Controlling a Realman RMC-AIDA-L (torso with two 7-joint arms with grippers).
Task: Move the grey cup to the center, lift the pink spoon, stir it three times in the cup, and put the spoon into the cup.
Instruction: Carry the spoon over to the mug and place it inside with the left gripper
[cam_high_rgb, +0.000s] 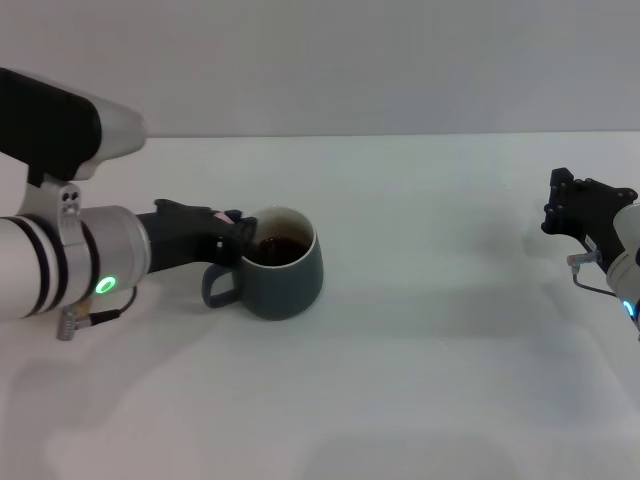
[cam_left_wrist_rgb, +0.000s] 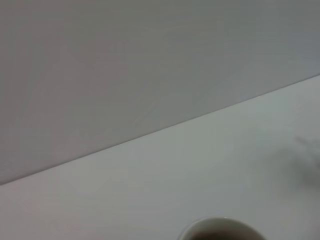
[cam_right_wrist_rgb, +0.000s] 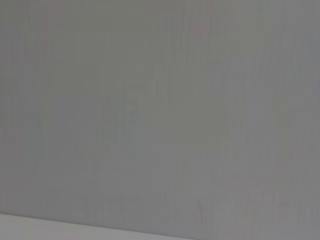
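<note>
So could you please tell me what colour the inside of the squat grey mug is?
Pale cream above the dark brown liquid, on the squat slate-grey mug; the head view shows it best.

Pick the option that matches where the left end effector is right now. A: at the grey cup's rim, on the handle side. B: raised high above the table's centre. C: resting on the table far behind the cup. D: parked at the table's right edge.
A: in the head view the left end effector sits against the rim of the grey cup, just above its loop handle; the right end effector is parked far right.

Lab-type setup: bare white table (cam_high_rgb: 420, 380), plain grey wall (cam_high_rgb: 350, 60).
</note>
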